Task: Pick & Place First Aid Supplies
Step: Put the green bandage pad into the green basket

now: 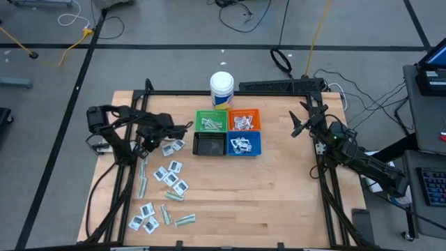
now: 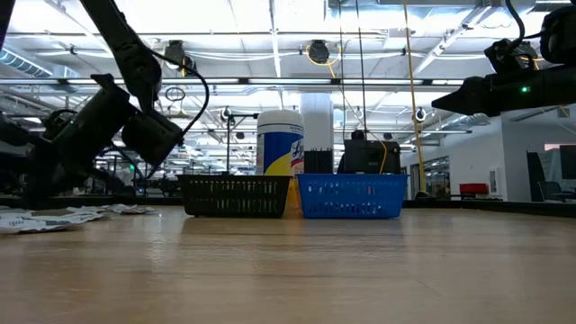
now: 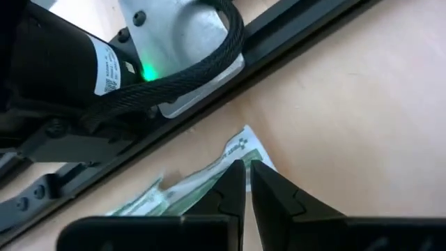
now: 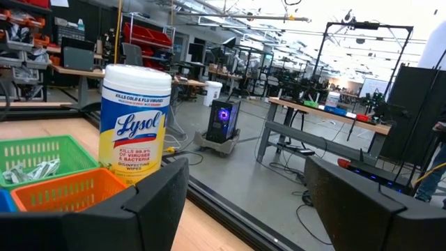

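left claw (image 3: 247, 183) is pinched nearly closed on what looks like a pale-green strip (image 3: 233, 157), left of the black bin (image 1: 208, 143). right claw (image 4: 244, 202) waits right of it, gaping wide and empty

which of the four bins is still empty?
The black bin, front-left of the cluster. The green bin, orange bin and blue bin each hold packets.
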{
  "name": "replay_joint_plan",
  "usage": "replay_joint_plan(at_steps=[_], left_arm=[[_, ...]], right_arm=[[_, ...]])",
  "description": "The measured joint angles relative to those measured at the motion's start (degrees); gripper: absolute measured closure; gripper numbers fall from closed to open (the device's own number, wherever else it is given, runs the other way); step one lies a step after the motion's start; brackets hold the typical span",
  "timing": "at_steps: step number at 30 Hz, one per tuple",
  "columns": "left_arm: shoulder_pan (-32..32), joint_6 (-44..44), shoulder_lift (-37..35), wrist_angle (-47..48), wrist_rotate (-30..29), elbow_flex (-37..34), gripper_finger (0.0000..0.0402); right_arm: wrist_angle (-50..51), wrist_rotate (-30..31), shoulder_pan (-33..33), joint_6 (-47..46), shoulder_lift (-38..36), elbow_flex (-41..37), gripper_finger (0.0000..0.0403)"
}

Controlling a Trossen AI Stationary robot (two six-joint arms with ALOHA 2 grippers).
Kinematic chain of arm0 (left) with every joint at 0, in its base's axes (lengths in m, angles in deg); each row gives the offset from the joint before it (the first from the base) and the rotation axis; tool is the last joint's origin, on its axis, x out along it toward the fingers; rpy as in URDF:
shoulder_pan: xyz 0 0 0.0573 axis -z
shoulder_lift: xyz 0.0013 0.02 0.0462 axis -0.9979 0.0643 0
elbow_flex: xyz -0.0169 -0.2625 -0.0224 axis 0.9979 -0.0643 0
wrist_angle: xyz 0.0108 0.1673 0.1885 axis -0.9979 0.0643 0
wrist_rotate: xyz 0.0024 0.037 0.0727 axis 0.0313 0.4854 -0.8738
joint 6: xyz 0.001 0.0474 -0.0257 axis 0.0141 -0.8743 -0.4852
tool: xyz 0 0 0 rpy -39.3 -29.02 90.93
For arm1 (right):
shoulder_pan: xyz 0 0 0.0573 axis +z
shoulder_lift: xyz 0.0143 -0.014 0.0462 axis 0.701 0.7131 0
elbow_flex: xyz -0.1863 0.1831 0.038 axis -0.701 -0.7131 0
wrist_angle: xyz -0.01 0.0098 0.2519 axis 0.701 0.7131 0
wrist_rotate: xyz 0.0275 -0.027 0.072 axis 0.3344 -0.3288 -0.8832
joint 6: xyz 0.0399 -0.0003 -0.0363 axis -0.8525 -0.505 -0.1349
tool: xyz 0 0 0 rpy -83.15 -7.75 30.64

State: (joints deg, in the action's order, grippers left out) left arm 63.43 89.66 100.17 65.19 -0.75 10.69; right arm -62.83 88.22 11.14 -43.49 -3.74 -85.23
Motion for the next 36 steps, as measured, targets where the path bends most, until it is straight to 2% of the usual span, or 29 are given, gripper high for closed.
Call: replay_joint_plan(at_steps=[3, 8, 12, 20, 27, 31, 36], left_arm=[[-0.35, -2.13, 1.09, -0.65, 1.39, 0.02, 0.0371], [-0.32, -8.62, 1.78, -7.31, 2.03, -0.61, 0.0371], [-0.14, -10.31, 1.78, -7.44, 2.91, 0.35, 0.0371], [0.07, -19.88, 1.3, -7.78, 3.7, 2.21, 0.0371], [0.1, -25.52, 1.29, -9.9, 2.44, 5.2, 0.0371], [0.1, -26.57, 1.3, -10.52, 0.26, 6.18, 0.0371], [0.1, -25.98, 1.3, -10.21, 0.63, 6.19, 0.0371]], right_arm=[[0.0, -0.02, -0.02, 0.0, 0.0, 0.0, 0.0124], [0.02, -0.02, 0.0, 0.0, -0.01, 0.0, 0.0124], [0.01, 0.0, 0.0, 0.0, -0.02, -0.02, 0.0124], [0.02, 0.0, 0.0, 0.0, 0.0, 0.0, 0.0124], [0.01, 0.0, 0.0, 0.0, -0.02, 0.0, 0.0124], [0.02, -0.02, 0.0, 0.0, -0.02, -0.01, 0.0124], [0.02, -0.02, -0.01, 0.0, -0.01, -0.01, 0.0124]])
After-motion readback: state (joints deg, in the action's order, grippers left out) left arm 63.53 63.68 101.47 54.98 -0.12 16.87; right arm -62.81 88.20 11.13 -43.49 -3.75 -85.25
